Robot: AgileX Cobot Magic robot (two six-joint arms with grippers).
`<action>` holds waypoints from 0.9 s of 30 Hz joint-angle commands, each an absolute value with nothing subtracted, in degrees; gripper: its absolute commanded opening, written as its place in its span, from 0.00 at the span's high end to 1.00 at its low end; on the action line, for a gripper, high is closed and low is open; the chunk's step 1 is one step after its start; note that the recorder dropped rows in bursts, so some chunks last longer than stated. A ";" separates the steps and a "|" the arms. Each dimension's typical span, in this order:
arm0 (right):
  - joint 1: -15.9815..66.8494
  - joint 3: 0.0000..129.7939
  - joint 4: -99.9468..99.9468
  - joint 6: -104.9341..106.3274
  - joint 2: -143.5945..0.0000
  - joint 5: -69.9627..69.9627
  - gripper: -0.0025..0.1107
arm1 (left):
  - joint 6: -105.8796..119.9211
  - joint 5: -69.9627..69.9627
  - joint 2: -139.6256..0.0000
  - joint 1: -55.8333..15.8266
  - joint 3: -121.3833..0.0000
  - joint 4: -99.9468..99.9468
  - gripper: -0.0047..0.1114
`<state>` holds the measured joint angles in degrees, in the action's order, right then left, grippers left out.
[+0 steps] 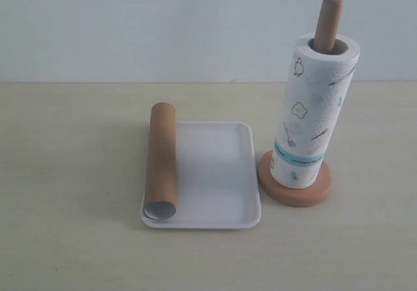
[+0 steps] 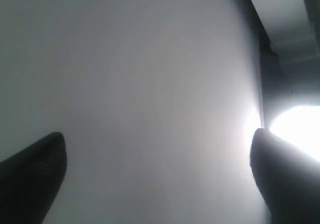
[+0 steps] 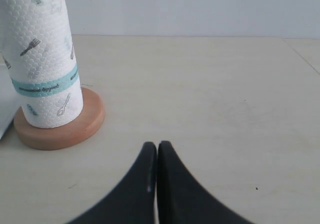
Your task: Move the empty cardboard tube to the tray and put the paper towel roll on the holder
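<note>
Left pincer: jaws spread wide, fingers far apart, nothing gripped between them.
Right pincer: jaws pressed tight together, tip to tip, empty, held low and pointing out across the tabletop.

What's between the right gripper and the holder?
Only bare table, seen in the right wrist view, separates the right gripper from the holder.
</note>
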<state>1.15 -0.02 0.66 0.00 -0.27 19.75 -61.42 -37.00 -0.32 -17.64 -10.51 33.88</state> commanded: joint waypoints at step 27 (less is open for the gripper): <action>1.28 0.00 0.59 0.00 0.00 19.12 0.98 | -8.50 -7.00 0.00 -17.59 -5.41 -2.80 0.17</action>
